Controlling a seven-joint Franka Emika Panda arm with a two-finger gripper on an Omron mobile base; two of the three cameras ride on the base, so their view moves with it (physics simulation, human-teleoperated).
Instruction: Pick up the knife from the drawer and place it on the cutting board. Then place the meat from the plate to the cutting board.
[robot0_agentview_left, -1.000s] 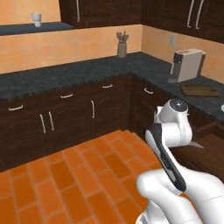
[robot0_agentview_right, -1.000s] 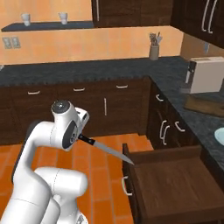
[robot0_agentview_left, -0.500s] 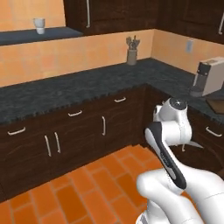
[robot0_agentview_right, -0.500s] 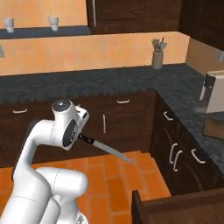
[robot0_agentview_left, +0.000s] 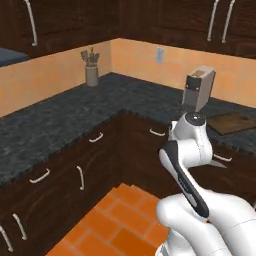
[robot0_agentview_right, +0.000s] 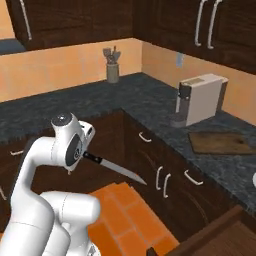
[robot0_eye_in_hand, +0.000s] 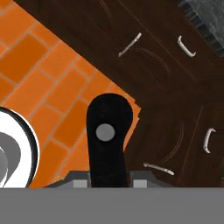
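Knife (robot0_agentview_right: 112, 167) held mid-air over the orange floor (robot0_agentview_right: 117, 210), long axis near level, silver tip aimed toward the corner cabinets, below the worktop (robot0_agentview_right: 150, 102) edge. Hand (robot0_agentview_right: 85, 155) clamped shut on its black handle (robot0_eye_in_hand: 108, 140), seen side-on in hand view. Cutting board (robot0_agentview_right: 222, 142) lies flat right of the coffee machine, well apart. Right base view shows the open drawer (robot0_agentview_right: 210, 237) corner.
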